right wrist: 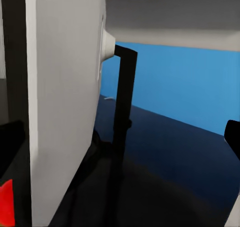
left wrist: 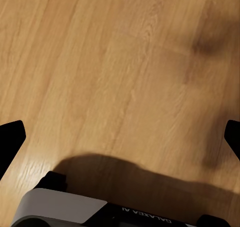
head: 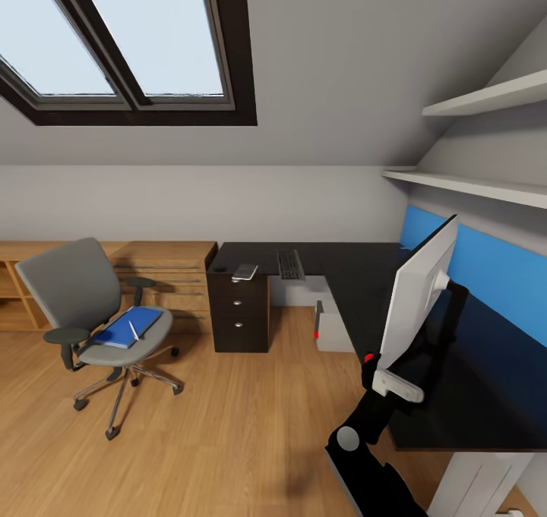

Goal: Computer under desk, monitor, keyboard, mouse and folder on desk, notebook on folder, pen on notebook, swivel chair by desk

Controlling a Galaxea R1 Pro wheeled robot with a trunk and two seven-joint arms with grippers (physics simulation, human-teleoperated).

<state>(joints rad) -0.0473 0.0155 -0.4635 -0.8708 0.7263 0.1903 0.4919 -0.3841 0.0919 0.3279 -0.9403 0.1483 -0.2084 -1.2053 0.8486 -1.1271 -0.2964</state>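
Jaws of the right gripper (head: 391,376) sit at the lower edge of the monitor (head: 420,293), and from where I stand they look spread wide open, not closed on it; the right wrist view has the white back panel close up between the two dark fingers. Jaws of the left gripper (left wrist: 120,137) are spread wide over bare wooden floor (left wrist: 110,62), holding nothing.

The monitor is on the black surface (head: 486,395), near its front edge, tilted on a slim black stand. Beyond the monitor, at the far corner of the surface, lie the keyboard (head: 289,264) and a small dark thing I take for the mouse (head: 245,272), so both are well apart from the monitor and, I judge, yet to be brought beside it. The grey computer (head: 331,329) box stands on the floor under the surface. Far left of the monitor, the swivel chair (head: 91,312) carries the blue folder (head: 128,327) with a pen (head: 133,330) on it; the notebook lies apart, on the black surface near the keyboard. That stacking, and rolling the chair in, seem wholly undone.

The chair has a smooth grey shell and chrome legs.
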